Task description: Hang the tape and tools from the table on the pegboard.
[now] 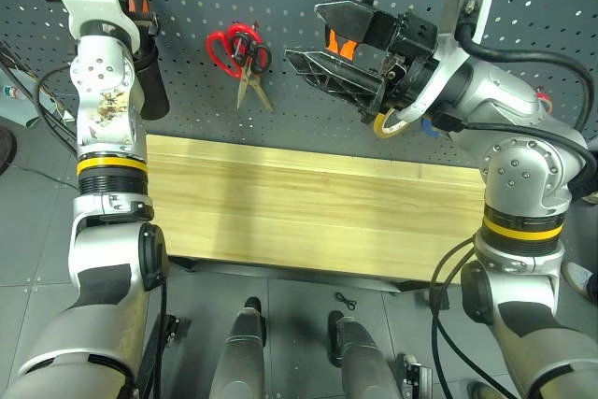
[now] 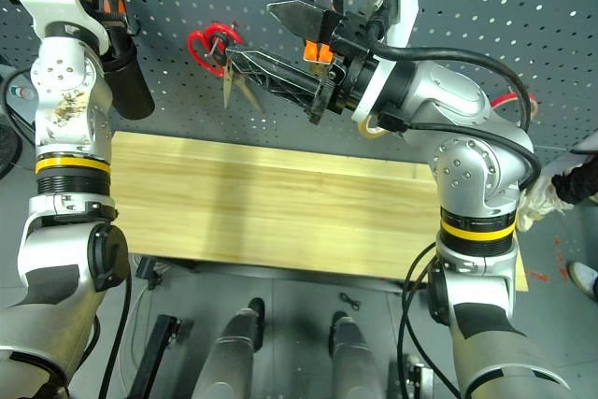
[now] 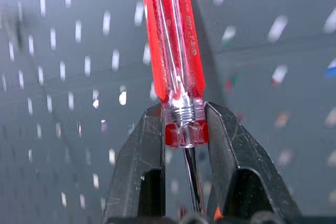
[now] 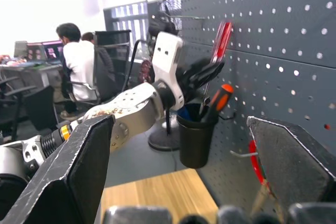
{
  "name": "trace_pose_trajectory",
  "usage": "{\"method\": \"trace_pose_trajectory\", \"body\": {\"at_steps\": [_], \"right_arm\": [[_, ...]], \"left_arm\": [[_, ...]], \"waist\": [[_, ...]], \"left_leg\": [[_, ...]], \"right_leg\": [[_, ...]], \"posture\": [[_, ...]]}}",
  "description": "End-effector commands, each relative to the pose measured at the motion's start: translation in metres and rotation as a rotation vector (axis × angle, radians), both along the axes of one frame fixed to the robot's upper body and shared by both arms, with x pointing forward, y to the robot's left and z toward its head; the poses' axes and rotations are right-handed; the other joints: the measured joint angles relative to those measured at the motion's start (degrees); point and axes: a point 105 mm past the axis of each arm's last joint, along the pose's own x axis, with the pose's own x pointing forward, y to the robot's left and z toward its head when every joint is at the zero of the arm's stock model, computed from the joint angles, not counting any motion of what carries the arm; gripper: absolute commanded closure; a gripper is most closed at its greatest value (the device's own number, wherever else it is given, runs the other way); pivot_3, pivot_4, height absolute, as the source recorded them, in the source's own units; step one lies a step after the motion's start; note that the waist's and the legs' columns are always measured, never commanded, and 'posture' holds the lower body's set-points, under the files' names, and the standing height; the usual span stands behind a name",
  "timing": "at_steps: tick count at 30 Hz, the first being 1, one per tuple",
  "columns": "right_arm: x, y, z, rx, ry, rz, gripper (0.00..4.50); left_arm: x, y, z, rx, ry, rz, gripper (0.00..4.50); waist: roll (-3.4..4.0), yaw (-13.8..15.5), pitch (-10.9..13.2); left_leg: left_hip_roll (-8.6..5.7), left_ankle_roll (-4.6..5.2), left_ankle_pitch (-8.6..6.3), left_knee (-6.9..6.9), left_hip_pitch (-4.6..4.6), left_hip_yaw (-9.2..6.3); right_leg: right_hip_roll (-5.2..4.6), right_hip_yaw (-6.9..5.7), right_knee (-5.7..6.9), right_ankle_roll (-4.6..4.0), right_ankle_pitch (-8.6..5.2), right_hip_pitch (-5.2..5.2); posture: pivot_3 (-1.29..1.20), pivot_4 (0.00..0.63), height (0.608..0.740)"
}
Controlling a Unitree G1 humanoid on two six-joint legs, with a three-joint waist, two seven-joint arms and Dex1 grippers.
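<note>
Left fingers (image 3: pixel 147 145) are clamped on the red screwdriver (image 3: pixel 173 51), held up at the pegboard (image 1: pixel 280 7) above a black cup (image 4: pixel 195 139). Right fingers (image 4: pixel 73 177) are spread wide, empty, over the surface (image 1: pixel 299 212).

The slim red-handled screwdriver (image 3: pixel 175 51) stood upright, handle up, clamped near its collar, close before the dark grey pegboard (image 1: pixel 280 7) at far left, above a black cup (image 4: pixel 195 136). The light-wood table (image 1: pixel 308 212) lay bare.
</note>
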Motion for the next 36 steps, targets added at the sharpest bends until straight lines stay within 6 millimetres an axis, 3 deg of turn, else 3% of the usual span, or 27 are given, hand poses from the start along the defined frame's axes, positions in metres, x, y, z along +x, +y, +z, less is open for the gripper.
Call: {"method": "trace_pose_trajectory", "body": {"at_steps": [1, 8, 9, 15, 20, 23, 27, 30, 33, 36], "right_arm": [[-0.009, -0.002, 0.009, -0.002, -0.056, -0.008, 0.0], [-0.004, -0.006, -0.001, -0.034, -0.046, -0.028, 0.0], [-0.003, -0.007, -0.003, -0.037, -0.046, -0.033, 0.0], [0.004, -0.018, -0.013, -0.066, -0.039, -0.088, 0.0], [0.006, -0.034, -0.04, -0.156, -0.027, -0.146, 0.0], [-0.003, -0.038, -0.067, -0.257, -0.004, -0.118, 0.0], [-0.014, -0.04, -0.098, -0.307, 0.087, -0.083, 0.0], [-0.016, -0.043, -0.121, -0.327, 0.162, -0.098, 0.0], [-0.012, -0.051, -0.165, -0.389, 0.292, -0.203, 0.0], [0.0, -0.067, -0.213, -0.443, 0.408, -0.373, 0.0]], "left_arm": [[-0.009, -0.002, 0.017, 0.01, -0.079, -0.007, 3.37], [-0.017, 0.0, 0.021, 0.017, -0.108, -0.014, 0.2], [-0.018, 0.001, 0.022, 0.017, -0.113, -0.015, 0.04], [-0.042, 0.005, 0.023, 0.041, -0.124, -0.01, 0.04], [-0.059, -0.041, 0.011, 0.13, -0.009, -0.386, 0.04], [-0.072, -0.084, -0.018, 0.221, 0.172, -0.663, 0.04], [-0.087, -0.108, -0.082, 0.256, 0.462, -0.826, 0.04], [-0.098, -0.115, -0.128, 0.255, 0.664, -0.877, 0.04], [-0.108, -0.117, -0.185, 0.243, 0.845, -0.906, 0.04], [-0.106, -0.11, -0.243, 0.225, 0.975, -0.864, 0.04]], "waist": [[0.0, 0.0, 0.0], [-0.04, -0.06, -0.03], [-0.06, -0.06, -0.04], [-0.07, -0.28, -0.29], [-0.11, -0.09, -0.8], [-0.09, 0.35, -1.2], [-0.1, 0.1, -1.86], [-0.13, -0.48, -2.11], [-0.1, -0.62, -2.43], [-0.08, -0.41, -2.59]], "left_leg": [[0.01, -0.04, 0.03, 0.0, -0.02, -0.01], [0.01, -0.11, 0.08, 0.0, -0.01, -0.03], [0.01, -0.11, 0.09, 0.0, -0.01, -0.04], [0.01, -0.16, 0.13, 0.0, 0.0, -0.06], [0.03, -0.18, 0.16, 0.02, 0.0, -0.09], [0.04, -0.15, 0.22, 0.03, -0.01, -0.11], [0.06, -0.14, 0.22, 0.07, 0.05, -0.11], [0.1, -0.12, 0.22, 0.08, 0.19, -0.11], [0.12, -0.01, 0.29, 0.07, 0.26, -0.1], [0.12, -0.02, 0.28, 0.06, 0.45, -0.07]], "right_leg": [[-0.01, -0.04, 0.01, 0.0, 0.0, 0.0], [-0.03, -0.09, 0.06, -0.02, 0.01, 0.02], [-0.03, -0.1, 0.07, -0.02, 0.01, 0.02], [-0.04, -0.12, 0.11, -0.04, 0.03, 0.02], [-0.04, -0.15, 0.15, -0.05, 0.03, 0.03], [-0.07, -0.26, 0.12, -0.04, 0.03, 0.13], [-0.08, -0.26, 0.14, -0.04, 0.03, 0.19], [-0.05, -0.25, 0.23, -0.07, 0.03, 0.24], [-0.03, -0.25, 0.25, -0.12, 0.04, 0.24], [-0.05, -0.25, 0.15, -0.18, -0.03, 0.46]], "posture": [[0.11, 0.219, 0.74], [0.12, 0.211, 0.74], [0.13, 0.208, 0.74], [0.14, 0.202, 0.74], [0.18, 0.206, 0.74], [0.18, 0.206, 0.74], [0.18, 0.219, 0.74], [0.18, 0.222, 0.74], [0.17, 0.225, 0.74], [0.17, 0.225, 0.74]]}}
